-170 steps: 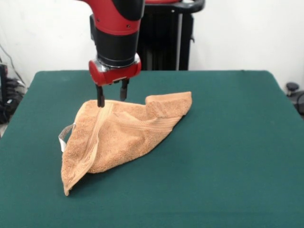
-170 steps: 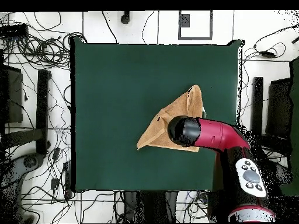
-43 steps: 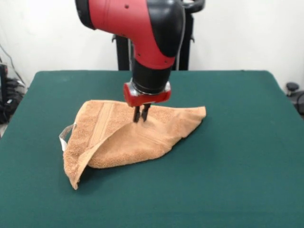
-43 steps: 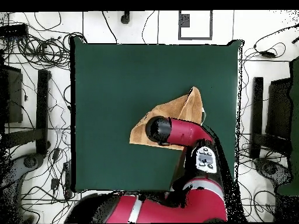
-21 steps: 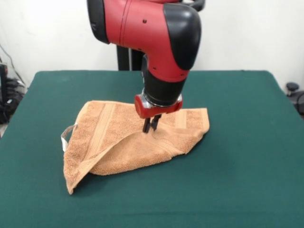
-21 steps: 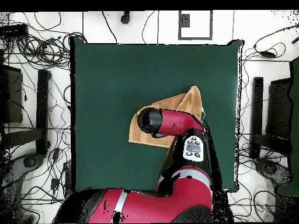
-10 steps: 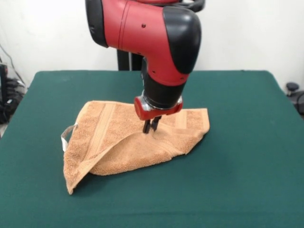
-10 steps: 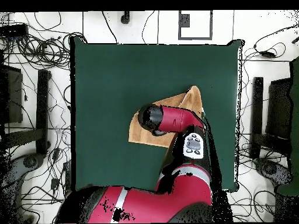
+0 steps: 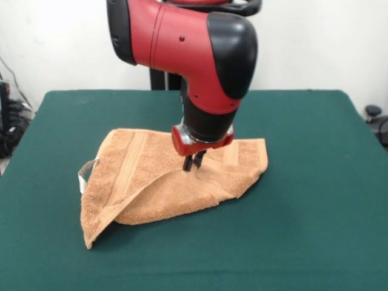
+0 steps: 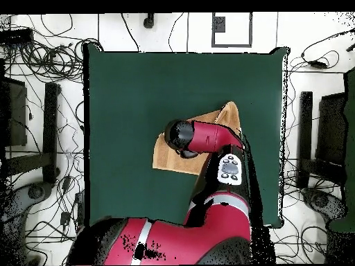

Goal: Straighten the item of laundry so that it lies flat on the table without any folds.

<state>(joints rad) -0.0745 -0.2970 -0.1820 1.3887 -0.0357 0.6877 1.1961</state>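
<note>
The orange-tan towel (image 9: 151, 176) lies on the green table (image 9: 303, 194), left of centre in the front view. It is folded over itself, with a diagonal fold running from its front left corner to the right. A woven band shows on the left part, and a small white tag (image 9: 85, 174) sticks out at the left edge. My gripper (image 9: 193, 163) points down at the middle of the towel, fingers pinched together on a raised ridge of cloth. In the overhead view the arm's head (image 10: 179, 135) hides the gripper, and the towel (image 10: 165, 158) shows around it.
The black pedestal (image 9: 163, 79) stands behind the table's far edge. In the overhead view, cables (image 10: 48, 62) and stands lie on the floor round the table (image 10: 139, 90). The arm's red body (image 10: 208, 228) reaches over the table's bottom edge.
Since 8.5 s ago the arm moved from the towel's far left corner to its middle. The towel's right part now lies further right and wider. In the last half second almost nothing moved.
</note>
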